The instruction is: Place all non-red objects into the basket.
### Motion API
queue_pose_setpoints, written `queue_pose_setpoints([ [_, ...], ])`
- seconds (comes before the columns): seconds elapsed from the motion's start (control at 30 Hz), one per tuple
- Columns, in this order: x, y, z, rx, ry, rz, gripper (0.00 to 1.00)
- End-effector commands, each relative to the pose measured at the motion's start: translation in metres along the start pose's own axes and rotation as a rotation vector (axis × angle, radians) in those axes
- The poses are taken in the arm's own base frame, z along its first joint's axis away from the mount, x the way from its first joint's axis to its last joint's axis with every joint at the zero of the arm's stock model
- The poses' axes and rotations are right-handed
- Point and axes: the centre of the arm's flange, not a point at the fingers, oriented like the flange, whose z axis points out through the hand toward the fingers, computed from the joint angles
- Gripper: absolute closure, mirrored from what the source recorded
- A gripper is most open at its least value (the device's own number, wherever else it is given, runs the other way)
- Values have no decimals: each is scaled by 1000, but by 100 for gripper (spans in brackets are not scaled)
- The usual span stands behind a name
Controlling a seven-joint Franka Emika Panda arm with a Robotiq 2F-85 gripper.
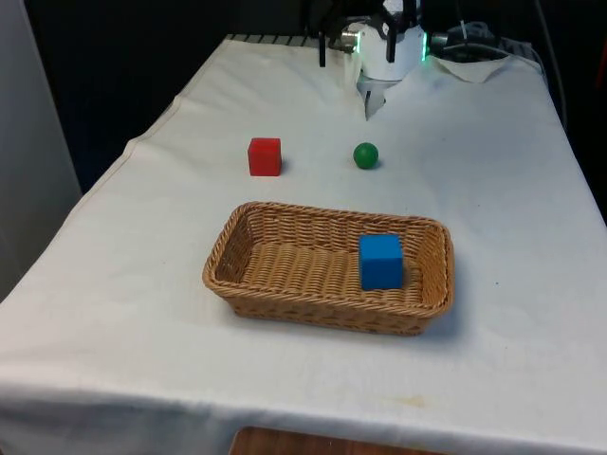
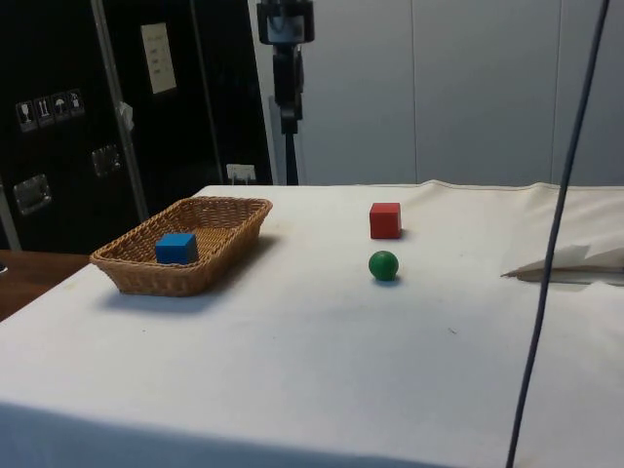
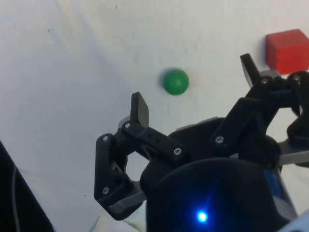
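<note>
A green ball [image 1: 365, 155] [image 2: 383, 265] lies on the white cloth between the basket and the robot's end of the table. To the front view's left of it stands a red cube [image 1: 265, 156] [image 2: 385, 220]. A blue cube [image 1: 381, 261] [image 2: 175, 248] rests inside the wicker basket [image 1: 285, 213] [image 2: 224, 205], towards its end on the front view's right. In the wrist view my gripper [image 3: 194, 89] hangs high above the cloth, open, with nothing between its fingers [image 3: 140, 108]. The green ball [image 3: 175, 81] shows far below between them, and the red cube [image 3: 288, 48] lies off to one side.
A fold of white cloth or paper [image 1: 375, 95] [image 2: 575, 263] lies on the table near the robot's base. A dark cable [image 2: 556, 244] hangs across the side view. The cloth drops off at the table's edges on both sides.
</note>
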Motion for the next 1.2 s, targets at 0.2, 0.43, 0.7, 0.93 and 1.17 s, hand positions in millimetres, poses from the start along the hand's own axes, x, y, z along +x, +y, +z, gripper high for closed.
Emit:
queue_pose_setpoints([
  [0.2, -26, -4, -6, 3, 0, -13, 0],
  [0.43, -47, -10, -6, 11, -3, -27, 0],
  [0.7, -70, -19, 3, 21, -12, -44, 0],
  [0.93, -87, -28, 20, 35, -21, -57, 0],
  [1.17, -97, -35, 40, 46, -33, -61, 0],
])
